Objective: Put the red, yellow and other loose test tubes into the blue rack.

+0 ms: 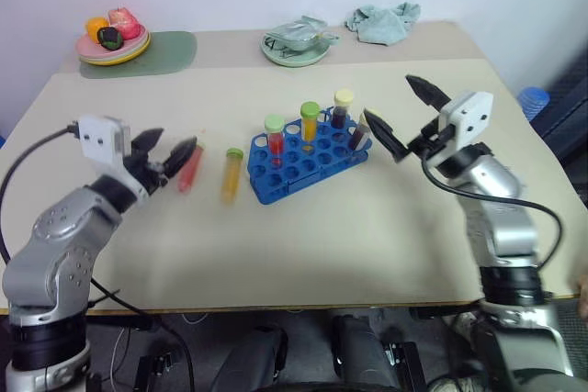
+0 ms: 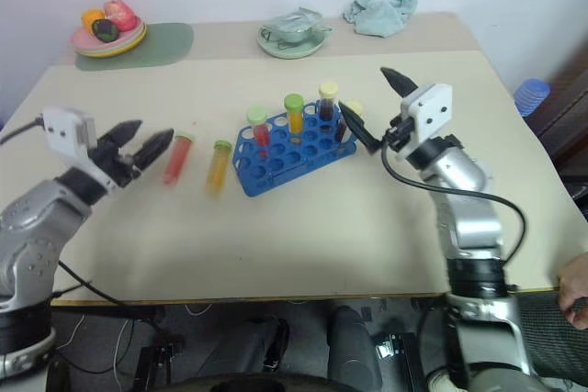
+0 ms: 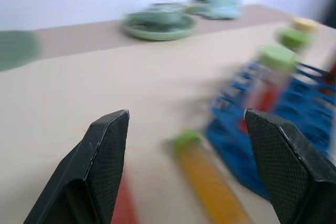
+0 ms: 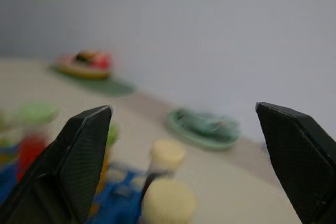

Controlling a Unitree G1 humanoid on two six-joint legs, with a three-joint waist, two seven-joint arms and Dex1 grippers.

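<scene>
The table carries the blue rack near its middle. Four capped tubes are in it: one red with a green cap, one orange with a green cap, one dark with a cream cap, and a fourth dark, cream-capped one leaning at the rack's 3 o'clock end. Two tubes lie loose on the table at the rack's 9 o'clock side: the yellow tube just beside it, and the red tube further out the same way.

The right gripper hangs at the rack's 3 o'clock, jaws spread wide and empty, near the leaning tube but not around it. The left gripper is at the red tube's 9 o'clock, its fingers apart and holding nothing, the tips close to the tube.

The step in hand looks like the pickup of the yellow tube by the left gripper. To do it well, I would bring the jaws down astride the tube across its width, near the middle of its length, so it does not roll away or swing once lifted; then turn it cap-up before seeking a free hole.

Counted: six tubes in all, four racked and two loose; two plates at 12 o'clock, one with toy food, one with a wrapper; one green mat; one crumpled cloth.
</scene>
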